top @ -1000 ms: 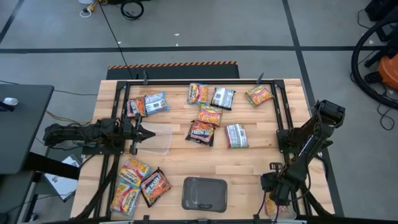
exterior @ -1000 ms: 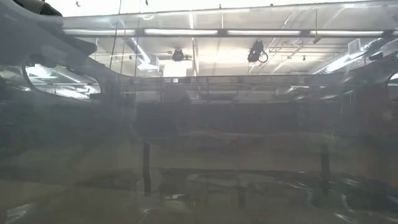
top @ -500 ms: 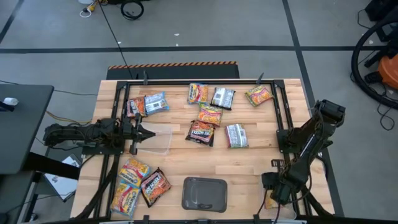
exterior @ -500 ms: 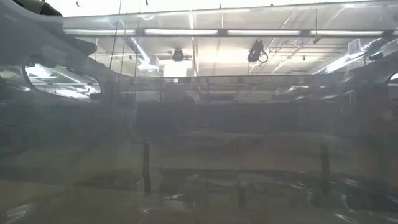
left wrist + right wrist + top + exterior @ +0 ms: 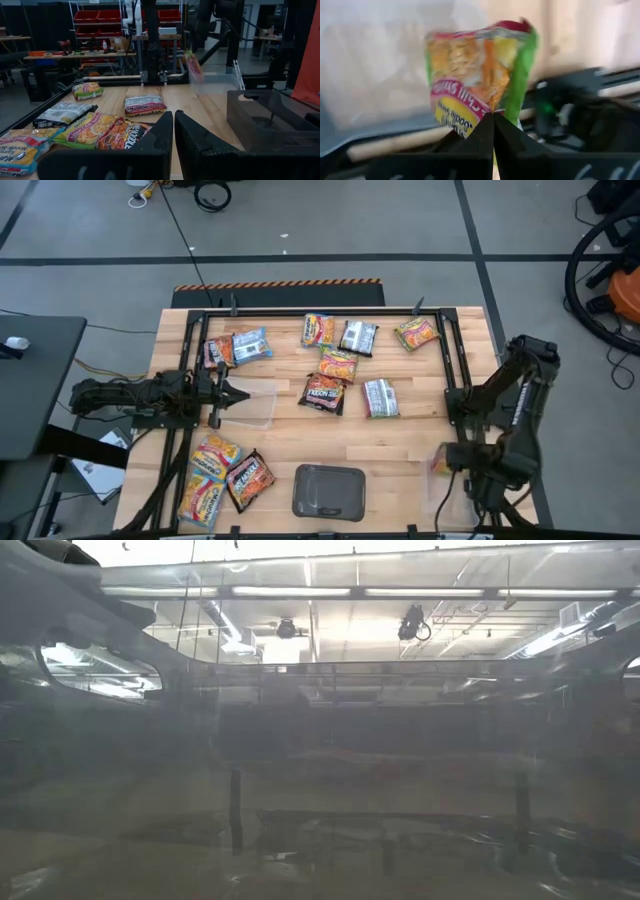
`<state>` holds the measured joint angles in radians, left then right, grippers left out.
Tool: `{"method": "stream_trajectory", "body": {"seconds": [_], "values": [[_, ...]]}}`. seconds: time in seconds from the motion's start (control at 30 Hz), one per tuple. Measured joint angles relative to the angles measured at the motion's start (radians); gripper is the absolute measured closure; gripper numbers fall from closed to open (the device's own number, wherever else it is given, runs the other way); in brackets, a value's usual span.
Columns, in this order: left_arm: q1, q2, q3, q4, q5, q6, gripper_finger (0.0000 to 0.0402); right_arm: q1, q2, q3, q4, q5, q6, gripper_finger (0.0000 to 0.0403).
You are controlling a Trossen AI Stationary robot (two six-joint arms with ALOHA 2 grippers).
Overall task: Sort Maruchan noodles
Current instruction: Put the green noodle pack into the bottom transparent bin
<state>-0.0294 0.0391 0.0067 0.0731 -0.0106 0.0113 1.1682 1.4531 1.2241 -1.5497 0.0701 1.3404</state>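
The silver packet (image 5: 145,104) lying flat on the table in the left wrist view carries "Maruchan" along its red lower band. The dark packet (image 5: 131,136) just before the left gripper's fingers shows "NOODLE" in pale letters. Print on the green-edged packet (image 5: 478,80) in the right wrist view is blurred but partly readable.

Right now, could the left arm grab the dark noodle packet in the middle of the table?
Probably yes. The left gripper rests over a clear tub, jaws shut and empty, pointing toward the dark packet. Only bare table lies beyond the tub, so nothing seems to block it. It would have to open first.
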Motion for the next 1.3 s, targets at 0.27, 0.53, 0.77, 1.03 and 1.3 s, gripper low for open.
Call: {"method": "stream_trajectory", "body": {"seconds": [0.27,0.53,0.77,1.03,1.3], "values": [[0.0,0.0,0.0,0.0,0.0,0.0,0.0377,0.071,0.0,-0.02,-0.006,0.174,0.097,0.0398],[0.0,0.0,0.0,0.0,0.0,0.0,0.0377,0.169,0.001,-0.065,0.066,0.28,0.163,0.0398],[0.0,0.0,0.0,0.001,0.0,0.0,0.0377,0.205,0.001,-0.119,0.181,0.271,0.176,0.039],[0.0,0.0,0.0,0.001,0.0,0.0,0.0377,0.205,0.001,-0.123,0.197,0.27,0.173,0.0393],[0.0,0.0,0.0,0.001,0.0,0.0,0.0377,0.192,0.001,-0.123,0.082,0.239,0.224,0.0391]]}}
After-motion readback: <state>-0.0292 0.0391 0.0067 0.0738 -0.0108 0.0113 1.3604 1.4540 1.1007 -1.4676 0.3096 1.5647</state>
